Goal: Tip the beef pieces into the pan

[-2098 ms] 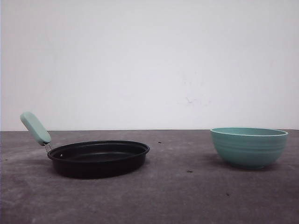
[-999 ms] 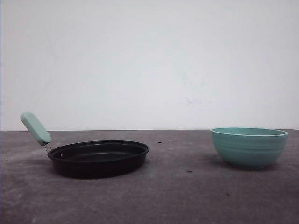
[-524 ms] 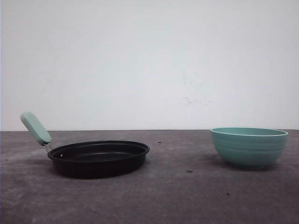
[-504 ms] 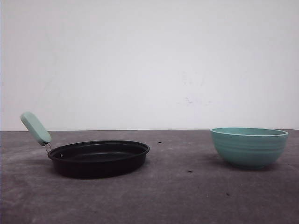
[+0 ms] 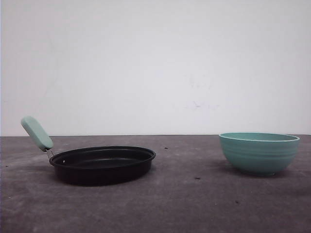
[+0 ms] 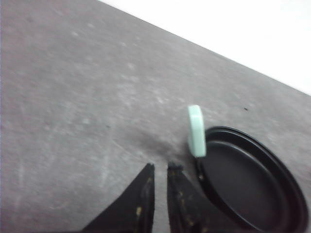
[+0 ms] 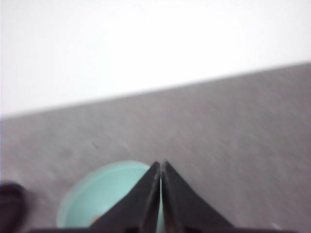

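From the front, the bowl [image 5: 258, 153] stands on the right of the table [image 5: 184, 204] and its wall hides what is inside; the beef pieces cannot be seen there. In the right wrist view the picture is blurred, and the fingers cover the middle of the bowl [image 7: 104, 194], so only pale green inside surface shows on one side. A small orange-brown spot sits at the picture's lower edge in the bowl, too small and soft to name. A dark shape at the corner of that view is cut off and I cannot tell what it is.

The right gripper [image 7: 161, 167] hangs back from the bowl, tilted down toward the table. Its two black fingers meet at the tips, so it is closed and holds nothing.

The left gripper [image 6: 160, 168] is also above the table, well back from the pan handle [image 6: 197, 131]. Its fingers [image 6: 143, 194] stand with a narrow gap between them, nearly closed, with nothing in the gap. Their lower parts are cut off by the edge.

The pan [image 5: 102, 164] lies on the left of the table, well apart from the bowl, with its green handle rising to the left. In the left wrist view the pan [image 6: 252, 184] looks bare and black inside, partly cut off. Behind the table is a plain white wall [image 5: 155, 63].
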{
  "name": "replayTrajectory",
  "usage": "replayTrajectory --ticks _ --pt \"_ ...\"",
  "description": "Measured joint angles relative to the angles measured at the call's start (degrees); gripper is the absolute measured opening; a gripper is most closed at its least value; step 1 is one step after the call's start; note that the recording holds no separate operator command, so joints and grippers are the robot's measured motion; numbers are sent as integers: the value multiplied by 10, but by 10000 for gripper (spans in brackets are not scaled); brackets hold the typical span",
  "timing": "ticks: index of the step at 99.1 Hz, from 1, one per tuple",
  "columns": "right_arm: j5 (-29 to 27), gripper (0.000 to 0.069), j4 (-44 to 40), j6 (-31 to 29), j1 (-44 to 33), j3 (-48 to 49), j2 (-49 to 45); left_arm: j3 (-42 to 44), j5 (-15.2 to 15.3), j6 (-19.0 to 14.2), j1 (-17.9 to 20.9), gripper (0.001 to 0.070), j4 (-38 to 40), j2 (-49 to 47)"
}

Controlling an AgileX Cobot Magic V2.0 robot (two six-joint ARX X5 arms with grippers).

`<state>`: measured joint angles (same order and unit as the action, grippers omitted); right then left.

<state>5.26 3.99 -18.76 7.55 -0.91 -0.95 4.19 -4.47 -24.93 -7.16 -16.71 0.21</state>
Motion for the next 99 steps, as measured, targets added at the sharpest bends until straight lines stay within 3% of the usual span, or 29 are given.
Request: replayTrajectory --ticks 18,34,59,76,99 --pt "51 6 -36 -81 0 -50 -1 81 2 -22 0 22 -34 20" --pt "52 6 -114 -95 0 -171 -28 210 -10 -23 0 22 -41 107" --pt "20 6 -236 -4 0 -419 -185 451 -59 14 0 22 -72 345" --pt "25 6 -264 59 0 -576 -294 601 -81 30 -1 22 -82 451" --pt "56 6 -304 85 0 -638 -355 670 -132 33 -3 23 -88 485"
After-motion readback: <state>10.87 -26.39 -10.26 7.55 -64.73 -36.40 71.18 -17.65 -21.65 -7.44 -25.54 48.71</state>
